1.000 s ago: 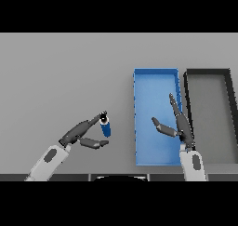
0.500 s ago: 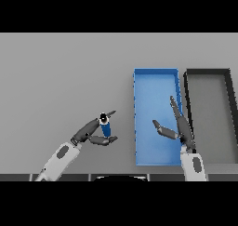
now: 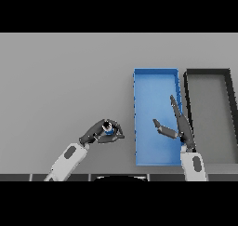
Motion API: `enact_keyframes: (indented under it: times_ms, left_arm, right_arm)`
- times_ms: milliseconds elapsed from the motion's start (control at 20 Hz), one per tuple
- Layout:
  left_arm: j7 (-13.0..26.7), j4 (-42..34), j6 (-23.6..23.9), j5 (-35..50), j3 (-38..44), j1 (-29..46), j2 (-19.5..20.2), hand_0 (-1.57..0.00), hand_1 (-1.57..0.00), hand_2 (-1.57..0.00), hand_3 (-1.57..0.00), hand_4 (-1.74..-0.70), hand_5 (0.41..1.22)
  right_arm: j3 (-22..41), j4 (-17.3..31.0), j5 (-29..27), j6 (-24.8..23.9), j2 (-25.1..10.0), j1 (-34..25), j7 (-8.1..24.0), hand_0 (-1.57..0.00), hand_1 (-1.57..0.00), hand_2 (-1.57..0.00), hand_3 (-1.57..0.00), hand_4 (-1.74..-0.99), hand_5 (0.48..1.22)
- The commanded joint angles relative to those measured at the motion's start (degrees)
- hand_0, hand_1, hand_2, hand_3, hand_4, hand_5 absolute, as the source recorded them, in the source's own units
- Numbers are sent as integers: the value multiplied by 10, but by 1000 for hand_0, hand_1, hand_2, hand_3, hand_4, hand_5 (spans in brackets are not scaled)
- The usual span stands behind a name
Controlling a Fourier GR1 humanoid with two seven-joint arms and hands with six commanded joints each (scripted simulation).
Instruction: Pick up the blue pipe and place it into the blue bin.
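Note:
A short blue pipe (image 3: 109, 129) stands on the grey table, left of the blue bin (image 3: 156, 80). My left hand (image 3: 95, 133) is curled round the pipe, fingers and thumb closing on either side of it. Only the pipe's top and a bit of blue show between them. My right hand (image 3: 180, 127) hovers open over the right side of the blue bin, fingers straight and thumb spread out to the left.
A dark grey bin (image 3: 208, 73) sits right beside the blue bin, at the table's right edge. The grey table (image 3: 65, 81) stretches to the left and far side.
My left hand has moved right and closed round the pipe, which now stands more upright and slightly lower in view. The right hand has barely moved.

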Motion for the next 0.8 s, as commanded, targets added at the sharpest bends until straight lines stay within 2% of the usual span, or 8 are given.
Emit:
enact_keyframes:
  times_ms: [0, 150, 200, 500, 750]
  left_arm:
    - [-7, -3, 5, -7, -6, 4, 0, -1193, -1266, -1311, -1258, -1617, 1106]
    - [-18, -8, 15, -21, -19, 8, 0, -1378, -1415, -1438, -1411, -1541, 1162]
    - [-24, -10, 20, -23, -17, 8, 3, -1416, -1446, -1464, -1443, -1525, 1174]
    - [-55, -55, 23, -18, -4, -4, -22, -1530, -1538, -1543, -1537, -1482, 1209]
    - [-16, -87, 22, -30, -1, -34, -40, -1558, -1560, -1562, -1560, -1474, 1217]
  right_arm:
    - [3, -3, 2, -2, 4, 0, -2, 1, 1, 1, 1, -1178, 561]
    - [-2, 6, -2, -2, 3, -8, 10, 1, 1, 1, 1, -1176, 559]
    - [-3, 3, -2, -1, 0, -6, 4, 1, 1, 1, 1, -1174, 558]
    - [-1, 4, 5, -3, -2, -6, 8, 1, 1, 1, 1, -1151, 550]
    - [0, 3, 12, -3, -6, -3, 3, 1, 1, 1, 1, -1129, 561]
